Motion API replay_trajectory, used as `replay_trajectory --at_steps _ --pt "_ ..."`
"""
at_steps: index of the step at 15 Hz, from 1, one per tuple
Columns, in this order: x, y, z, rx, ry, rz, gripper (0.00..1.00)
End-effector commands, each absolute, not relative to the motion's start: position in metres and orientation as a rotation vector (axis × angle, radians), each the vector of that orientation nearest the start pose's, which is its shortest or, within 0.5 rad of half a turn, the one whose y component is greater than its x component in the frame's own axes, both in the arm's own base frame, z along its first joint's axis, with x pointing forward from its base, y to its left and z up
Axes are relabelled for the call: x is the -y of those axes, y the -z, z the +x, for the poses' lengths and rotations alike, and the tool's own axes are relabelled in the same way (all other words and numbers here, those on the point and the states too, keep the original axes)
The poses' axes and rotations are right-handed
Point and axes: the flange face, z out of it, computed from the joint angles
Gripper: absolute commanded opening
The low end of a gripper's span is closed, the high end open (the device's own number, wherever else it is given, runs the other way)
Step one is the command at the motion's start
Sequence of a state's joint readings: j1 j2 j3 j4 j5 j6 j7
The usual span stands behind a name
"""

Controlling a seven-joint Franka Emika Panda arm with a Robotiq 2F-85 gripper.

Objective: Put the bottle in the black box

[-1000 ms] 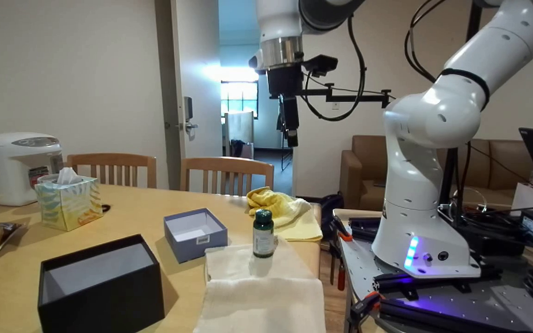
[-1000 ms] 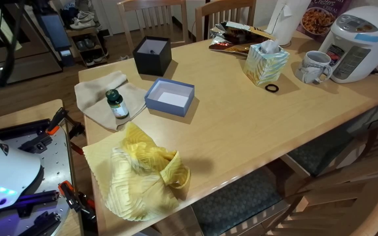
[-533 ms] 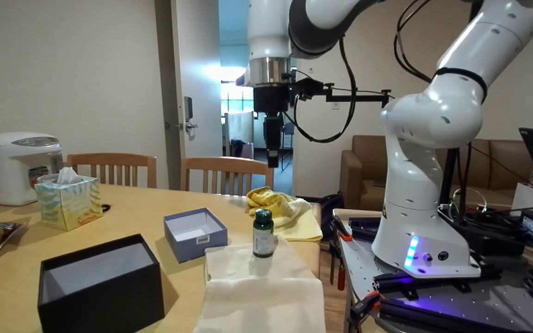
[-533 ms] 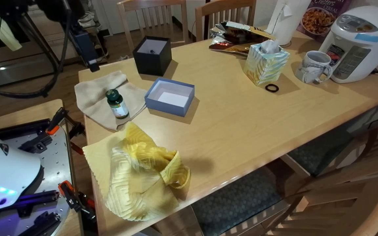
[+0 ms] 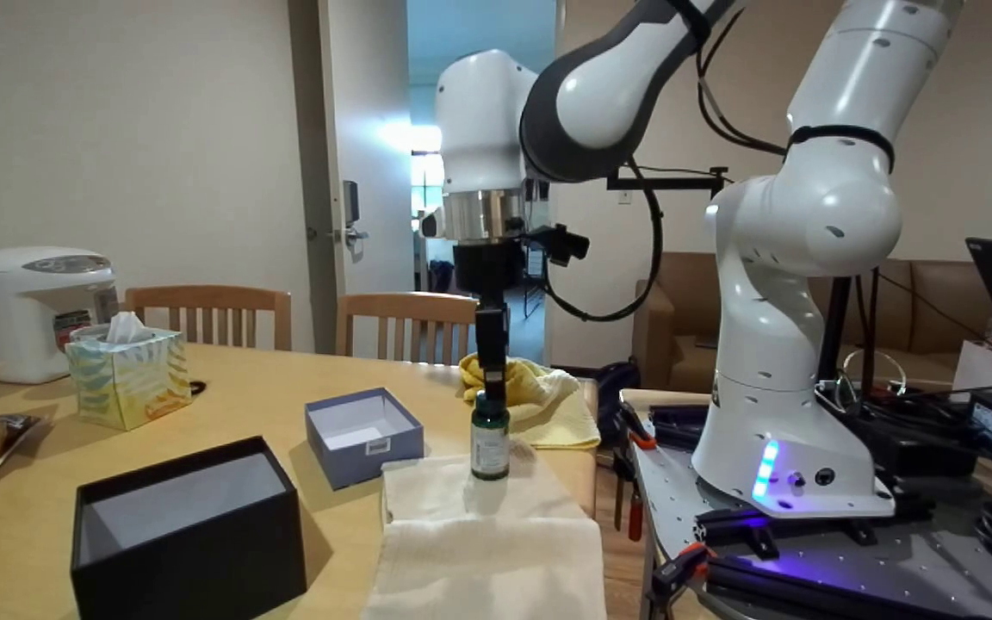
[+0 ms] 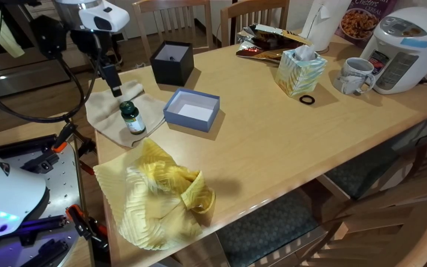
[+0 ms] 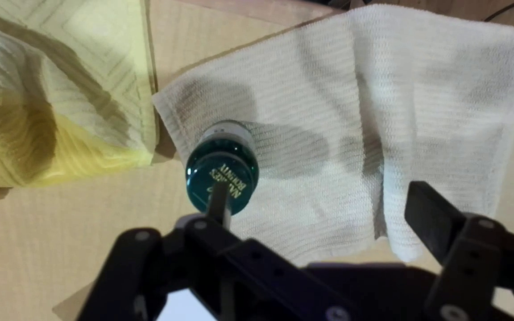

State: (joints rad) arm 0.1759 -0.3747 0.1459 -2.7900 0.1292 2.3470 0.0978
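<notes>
On a cream cloth (image 5: 483, 568) over the tabletop (image 5: 255, 405), in an exterior view, a dark green bottle (image 5: 490, 452) stands upright, black fingers (image 5: 491, 340) overlapping its cap (image 5: 480, 403). Well apart sits the open black box (image 5: 203, 560), a smaller blue box (image 5: 367, 468) near it. In an exterior view, the bottle's pale label (image 6: 135, 124) shows — fingers near the cap. In the wrist view, the fingers are spread wide, gripping nothing — one overlaps the Nature's Bounty cap; touching or not, I cannot tell.

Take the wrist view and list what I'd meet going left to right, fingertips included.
Yellow cloth, bottle, fingertip on the picture's right. Left out for overlap: the pale cloth under the bottle, and the other fingertip, which hides part of the bottle.
</notes>
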Motion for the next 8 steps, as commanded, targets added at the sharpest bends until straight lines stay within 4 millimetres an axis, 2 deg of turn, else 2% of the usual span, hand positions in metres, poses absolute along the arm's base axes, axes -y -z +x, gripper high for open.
replay_trajectory --at_steps 1,5,8 --pt "-0.132 -0.286 0.341 0.117 -0.078 -3.208 1.0" --pt "-0.138 -0.293 0.338 0.009 0.085 -3.416 1.0" --pt "-0.134 -0.303 0.338 -0.099 0.16 -3.473 1.0"
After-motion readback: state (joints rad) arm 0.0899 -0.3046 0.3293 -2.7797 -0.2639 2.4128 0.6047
